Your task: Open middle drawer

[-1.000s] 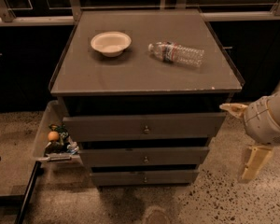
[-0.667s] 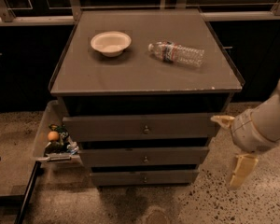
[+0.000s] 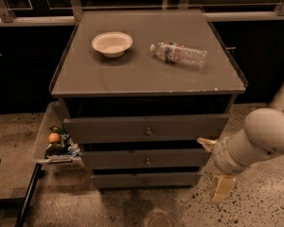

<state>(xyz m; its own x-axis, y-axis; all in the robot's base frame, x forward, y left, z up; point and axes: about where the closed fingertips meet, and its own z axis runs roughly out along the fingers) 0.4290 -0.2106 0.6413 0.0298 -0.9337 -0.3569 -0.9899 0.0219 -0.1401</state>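
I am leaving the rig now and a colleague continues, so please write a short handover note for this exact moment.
Gripper: fingers open and holding nothing, at the right side of the cabinet, near the right end of the middle drawer.
Middle drawer: appears shut; its knob is not touched.
Done: nothing visible on the drawer.
Left: bring the fingers to the knob, grasp it, pull the drawer out.

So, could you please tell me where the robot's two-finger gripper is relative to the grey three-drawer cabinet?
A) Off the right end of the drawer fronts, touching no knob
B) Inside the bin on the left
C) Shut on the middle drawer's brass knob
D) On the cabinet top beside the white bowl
A: the gripper is past the right end of the wide grey middle drawer, well clear of its small round brass knob.
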